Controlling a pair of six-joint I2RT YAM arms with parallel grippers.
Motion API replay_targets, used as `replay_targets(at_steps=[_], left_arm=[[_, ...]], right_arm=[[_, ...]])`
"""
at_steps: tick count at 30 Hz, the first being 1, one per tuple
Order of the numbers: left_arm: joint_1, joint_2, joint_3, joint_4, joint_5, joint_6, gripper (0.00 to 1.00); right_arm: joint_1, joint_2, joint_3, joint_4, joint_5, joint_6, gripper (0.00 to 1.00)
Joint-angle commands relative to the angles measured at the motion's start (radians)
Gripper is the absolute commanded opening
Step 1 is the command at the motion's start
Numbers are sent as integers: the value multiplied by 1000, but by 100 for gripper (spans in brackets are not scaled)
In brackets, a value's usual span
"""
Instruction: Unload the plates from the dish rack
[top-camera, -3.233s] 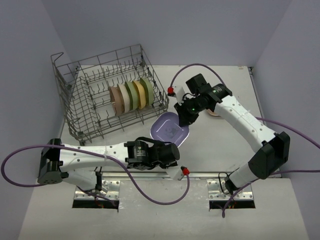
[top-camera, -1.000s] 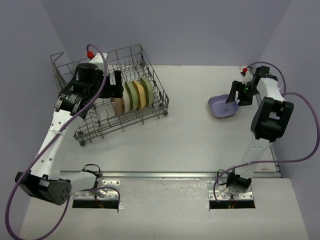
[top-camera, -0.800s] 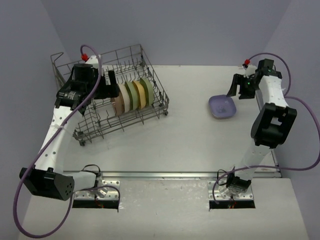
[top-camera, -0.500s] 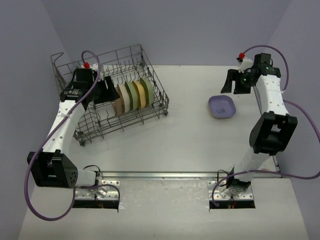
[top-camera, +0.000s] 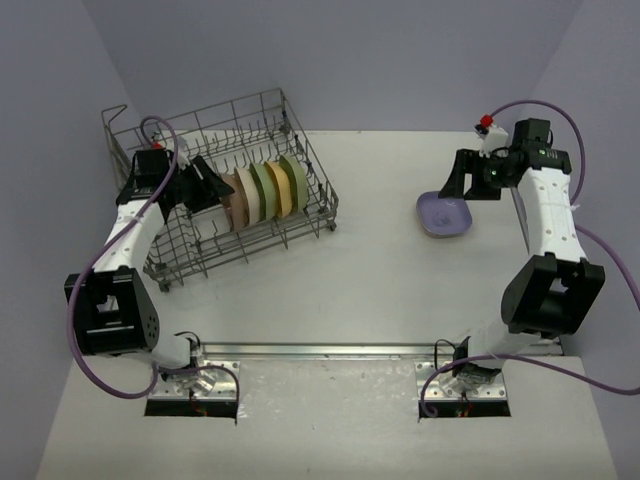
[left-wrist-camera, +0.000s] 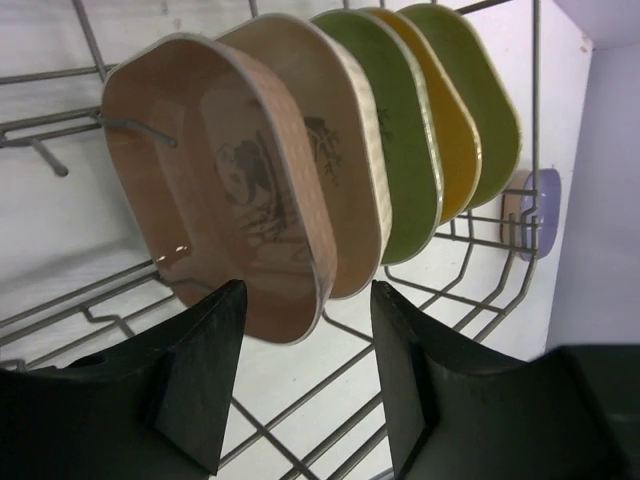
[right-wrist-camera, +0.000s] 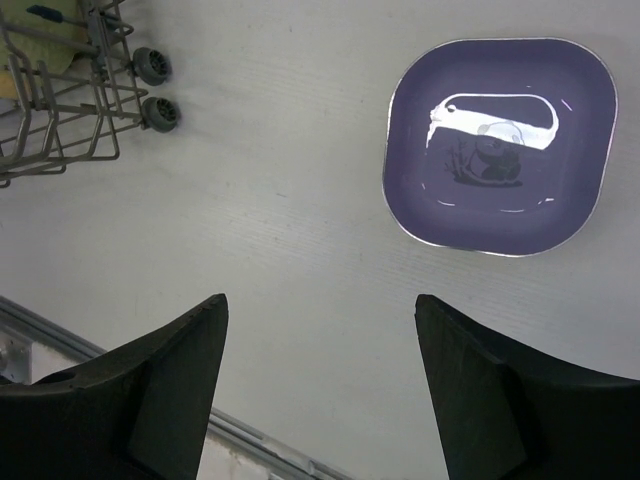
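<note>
Grey wire dish rack (top-camera: 185, 255) holds five rounded-square plastic plates (top-camera: 265, 190) upright in a row. The left gripper (left-wrist-camera: 305, 292) straddles the nearest one, the tan plate (left-wrist-camera: 215, 190); its lower rim lies between the jaws, but whether they pinch it I cannot tell. The right gripper (right-wrist-camera: 320, 305) hangs with jaws spread, empty; the lavender rounded-square plate (right-wrist-camera: 498, 160) lies flat on the white table (right-wrist-camera: 300, 180) ahead of them.
</note>
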Motion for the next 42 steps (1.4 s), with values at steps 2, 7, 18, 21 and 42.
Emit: replay_targets(at_steps=[2, 7, 18, 21, 42], left_arm=[[6, 35, -2, 164, 96, -63, 47], [7, 83, -14, 212, 108, -66, 44], [28, 109, -31, 281, 223, -86, 12], [39, 86, -22, 284, 267, -101, 0], [18, -100, 319, -3, 561, 274, 0]], right_arm=[[-3, -33, -21, 5, -51, 6, 76], [-3, -35, -14, 1, -55, 12, 76], [-2, -44, 6, -25, -70, 11, 76], [1, -45, 10, -30, -79, 13, 76], [62, -95, 105, -57, -121, 98, 76]])
